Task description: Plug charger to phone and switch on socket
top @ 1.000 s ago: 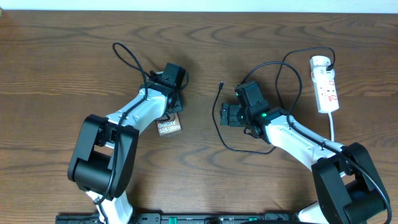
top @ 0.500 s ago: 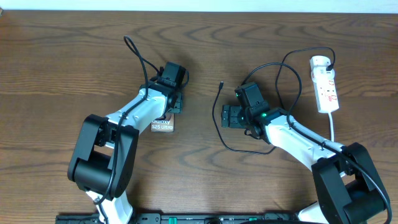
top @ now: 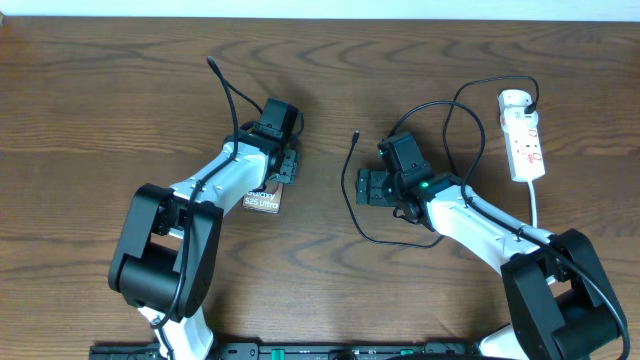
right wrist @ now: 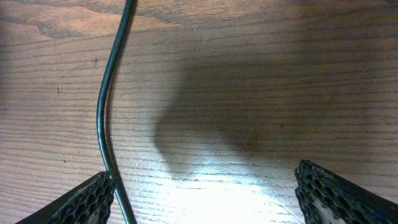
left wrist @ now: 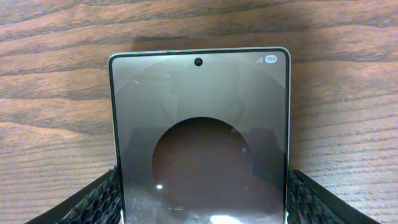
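My left hand (top: 282, 172) is closed across the width of the phone (left wrist: 199, 124), one pad against each long edge. The phone lies screen up on the desk (top: 100, 80), left of centre. Its long axis runs roughly from the far side to the near side, with the camera-hole end pointing away from my fingers. I therefore judge that the charging port is at the end under my hand. I should hold the phone flat and steady and leave that end reachable.

In the middle the charger (right wrist: 99, 115) loops over the wood, its tip lying free. My right hand (top: 366, 187) is spread wide and empty, with the cable just beside one finger. I should take the cable close behind the tip, so the tip cannot droop. The socket (top: 523, 135) lies far right, untouched.
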